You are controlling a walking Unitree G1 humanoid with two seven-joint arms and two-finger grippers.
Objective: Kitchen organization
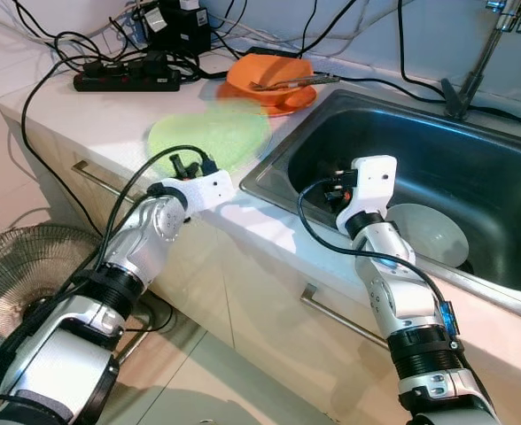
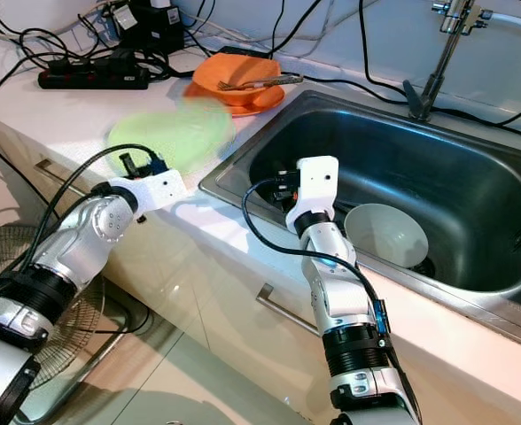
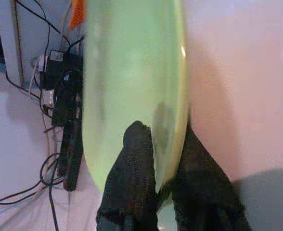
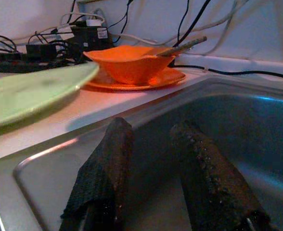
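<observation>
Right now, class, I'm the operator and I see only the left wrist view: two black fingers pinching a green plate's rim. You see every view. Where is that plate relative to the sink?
Observer: The green plate, held by the left gripper, is over the countertop, just left of the sink.
Operator: Is anything in the sink?
Observer: A white bowl lies at its bottom.
Operator: And the other arm?
Observer: The right gripper is above the sink near its left wall, fingers open, holding nothing.
</observation>
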